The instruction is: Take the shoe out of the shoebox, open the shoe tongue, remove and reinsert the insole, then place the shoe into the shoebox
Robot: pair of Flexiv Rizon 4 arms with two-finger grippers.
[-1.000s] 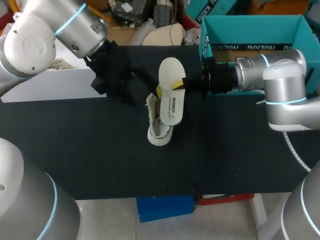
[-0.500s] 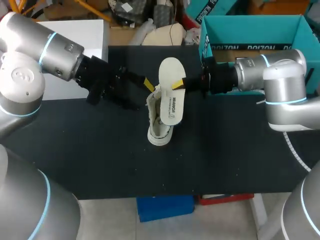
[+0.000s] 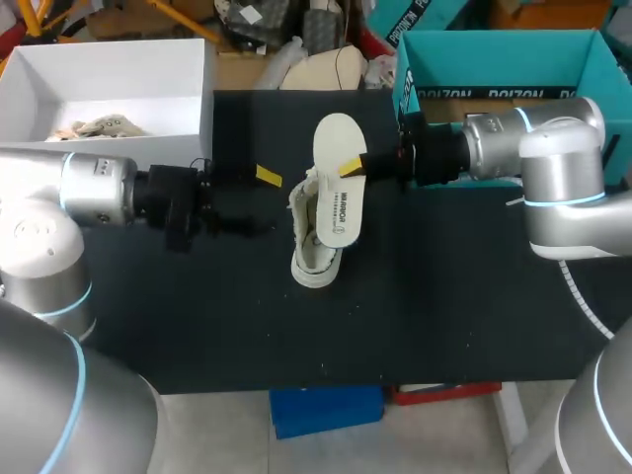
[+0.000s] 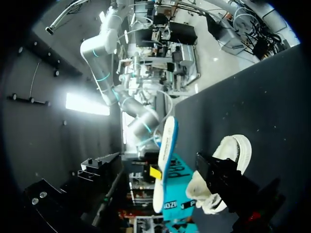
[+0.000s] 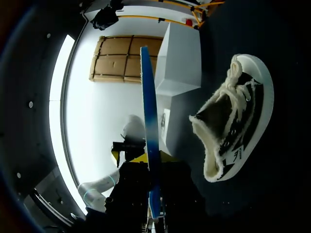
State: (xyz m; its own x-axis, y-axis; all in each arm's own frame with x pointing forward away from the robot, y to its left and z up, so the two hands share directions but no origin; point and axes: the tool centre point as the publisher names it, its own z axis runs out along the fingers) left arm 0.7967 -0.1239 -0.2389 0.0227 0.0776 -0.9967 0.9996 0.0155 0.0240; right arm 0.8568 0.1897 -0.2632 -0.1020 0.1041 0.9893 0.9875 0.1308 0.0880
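Left pincer [image 3: 265, 188] withdrew, grip unclear; right pincer [image 3: 353, 168] clamps insole [image 3: 339, 202]; white shoebox [image 3: 207, 99] holds beige clump [image 3: 94, 126]

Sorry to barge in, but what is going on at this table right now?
The right gripper is shut on the insole, holding it flat, out of the shoe. The shoe sits on the black table with its opening spread. The left gripper is open beside the shoe, holding nothing. The white shoebox at the far left holds what looks like another shoe.
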